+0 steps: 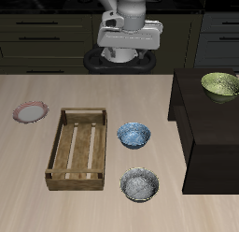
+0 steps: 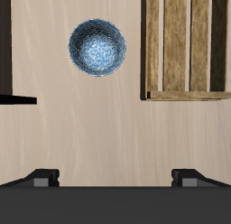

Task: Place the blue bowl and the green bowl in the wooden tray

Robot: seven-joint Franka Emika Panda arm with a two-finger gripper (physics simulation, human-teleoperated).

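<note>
Spread jaws hanging high above the table, gripper [image 1: 130,56] holding nothing. Resting empty near the middle of the table: wooden tray [image 1: 62,147], light slatted crate, stiff and roomy. Sitting just beside it, blue bowl [image 2: 97,48], glossy patterned inside; perching apart on the dark raised block, green bowl [image 1: 221,84], mottled olive; both likely rigid, light, slippery, best pinching at the rim.

Glossy white rounded arm [image 1: 128,9] casings, grey-white boxy gripper [image 1: 127,50] housing with dark slots at 6 o'clock, two black fingertips [image 2: 42,176], round black base [image 1: 119,61] ring
</note>
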